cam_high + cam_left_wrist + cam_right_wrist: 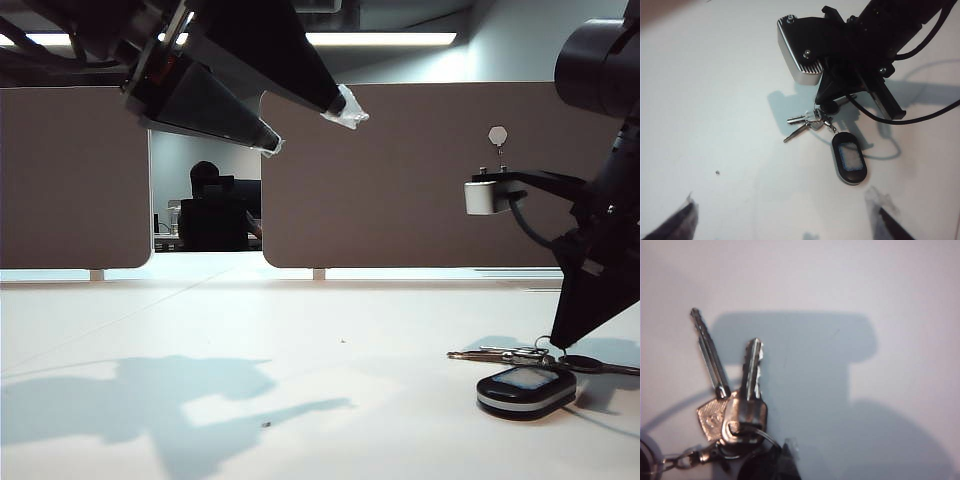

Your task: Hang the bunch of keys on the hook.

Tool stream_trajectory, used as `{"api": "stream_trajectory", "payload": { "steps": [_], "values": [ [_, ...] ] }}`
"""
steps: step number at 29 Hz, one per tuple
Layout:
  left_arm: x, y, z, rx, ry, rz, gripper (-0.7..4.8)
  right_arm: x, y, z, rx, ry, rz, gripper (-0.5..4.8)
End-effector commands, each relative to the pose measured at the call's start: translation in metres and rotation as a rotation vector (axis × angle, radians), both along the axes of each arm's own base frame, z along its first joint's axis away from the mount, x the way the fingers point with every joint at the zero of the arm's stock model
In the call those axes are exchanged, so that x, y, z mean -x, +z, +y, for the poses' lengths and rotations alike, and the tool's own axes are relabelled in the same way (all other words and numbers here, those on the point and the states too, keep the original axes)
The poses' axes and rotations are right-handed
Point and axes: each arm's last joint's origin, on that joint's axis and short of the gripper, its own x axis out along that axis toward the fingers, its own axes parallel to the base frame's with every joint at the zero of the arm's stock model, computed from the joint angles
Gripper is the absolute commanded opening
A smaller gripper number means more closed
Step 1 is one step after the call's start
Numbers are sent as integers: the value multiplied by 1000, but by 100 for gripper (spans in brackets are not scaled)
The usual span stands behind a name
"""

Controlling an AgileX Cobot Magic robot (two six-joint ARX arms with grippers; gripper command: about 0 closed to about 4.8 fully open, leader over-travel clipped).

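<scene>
We see the left gripper (312, 125) as two long black tapered fingers with pale, whitish wrapping at the tips, an orange-red marking near their base; the right gripper (568, 338) narrows to a black wedge; its arm is matte black with a rounded cylindrical joint, a silver-grey ribbed camera housing (797, 52) fixed by small screws, and thin black cables looping alongside.

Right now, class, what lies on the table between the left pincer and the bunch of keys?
Only bare white table, in the left wrist view; the open left pincer hangs well to one side of the bunch of keys.
</scene>
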Motion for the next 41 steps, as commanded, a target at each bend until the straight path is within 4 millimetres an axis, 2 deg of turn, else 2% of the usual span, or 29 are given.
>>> {"api": "stream_trajectory", "payload": {
  "steps": [1, 7, 14, 18, 23, 29, 30, 31, 33, 34, 41],
  "values": [
    [0, 2, 0, 5, 0, -12, 479, -1, 10, 0, -26, -21, -61, -7],
    [0, 2, 0, 6, 0, -13, 479, 3, 44, -3, -79, -114, -230, -7],
    [-2, 6, -2, 36, 6, -45, 479, 6, 113, -6, -178, -202, -507, -7],
    [-2, 8, -2, 49, 6, -57, 479, 6, 130, -6, -189, -209, -511, -7],
    [-2, 7, -2, 48, 6, -56, 479, 3, 116, -13, -116, -210, -440, -7],
    [-2, 7, -2, 48, 6, -56, 479, -17, 79, -24, -70, -255, -286, -4],
    [-2, 7, -2, 48, 7, -56, 479, -22, 72, -26, -61, -264, -258, 14],
    [-2, 7, -2, 48, 6, -55, 479, -25, 67, -28, -57, -271, -239, 56],
    [-2, 7, -2, 45, 6, -53, 479, -33, 55, -32, -66, -277, -196, 195],
    [-2, 7, -2, 42, 7, -51, 479, -36, 51, -33, -74, -274, -176, 233],
    [-2, 6, -2, 36, 6, -45, 479, -54, 25, -46, -80, -309, -113, 240]
  ]
}}
